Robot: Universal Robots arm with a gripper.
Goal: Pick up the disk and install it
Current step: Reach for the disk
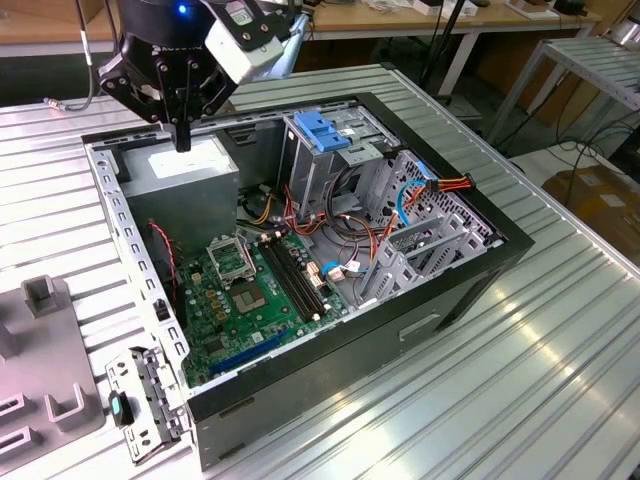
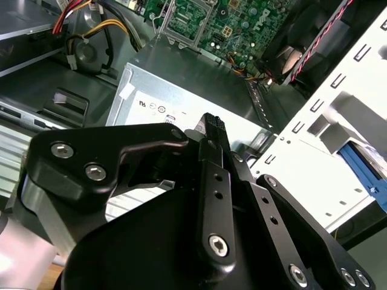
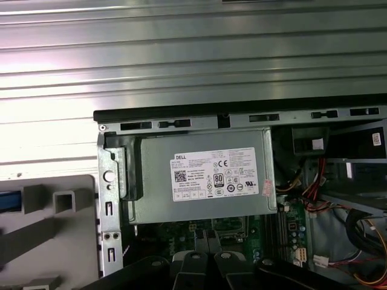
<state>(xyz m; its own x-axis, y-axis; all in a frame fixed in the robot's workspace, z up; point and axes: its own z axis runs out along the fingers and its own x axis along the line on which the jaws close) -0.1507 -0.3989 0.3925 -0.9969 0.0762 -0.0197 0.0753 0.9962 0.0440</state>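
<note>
We see the gripper [image 1: 182,138], matte black metal links dotted with bright screw heads. Its fingers are pressed together on nothing, and it hangs over the power supply [image 3: 202,178], a smooth grey steel box whose white rectangular label carries dense black print and round marks. In the second wrist view the disk [image 2: 363,171] shows as a sliver of blue plastic rail and grey metal beyond the pale slotted wall of the computer case [image 1: 400,330], well apart from the gripper.
</note>
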